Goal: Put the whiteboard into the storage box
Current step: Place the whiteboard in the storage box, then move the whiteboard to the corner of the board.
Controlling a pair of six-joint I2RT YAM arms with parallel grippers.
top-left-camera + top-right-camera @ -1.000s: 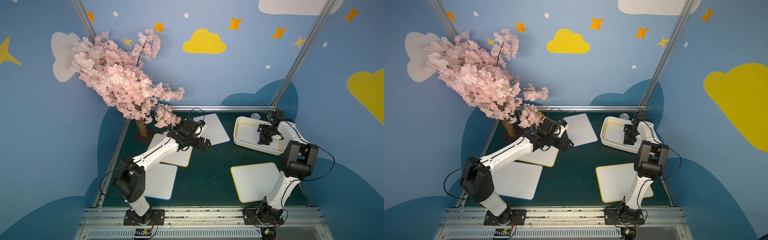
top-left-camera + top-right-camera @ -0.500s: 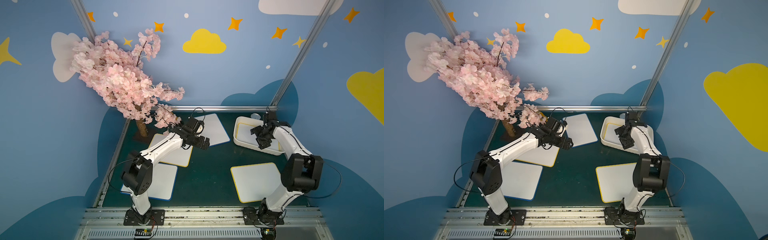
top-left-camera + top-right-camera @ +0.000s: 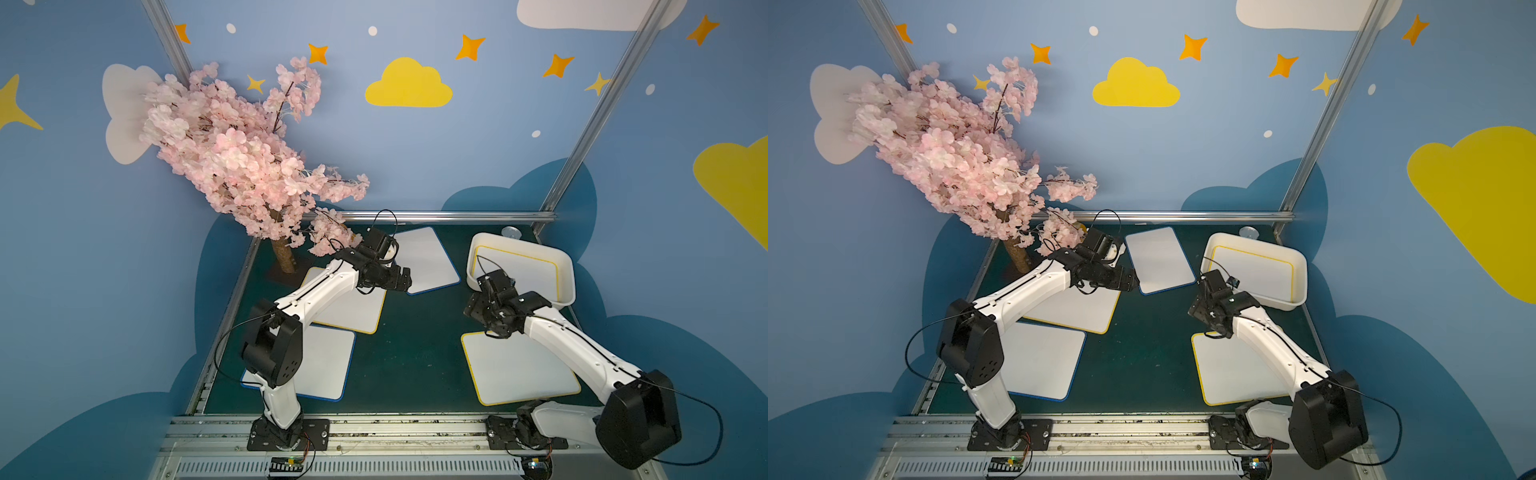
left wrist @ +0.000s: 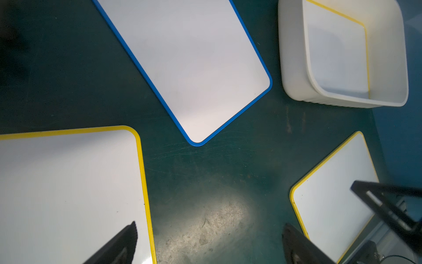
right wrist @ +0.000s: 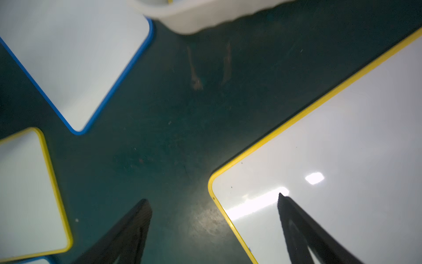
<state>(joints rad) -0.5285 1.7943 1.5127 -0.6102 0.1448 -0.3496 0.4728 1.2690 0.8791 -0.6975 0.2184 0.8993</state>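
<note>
Right arm (image 3: 561, 336) pulled back from box (image 3: 524, 248); both jaws open, empty. Corner of yellow board (image 5: 342, 137) sits below, between right jaws: thin, stiff, slick, probably light; I'd pinch that edge.

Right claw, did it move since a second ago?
Yes. The right claw has come out of the storage box toward the front yellow-edged whiteboard.
</note>
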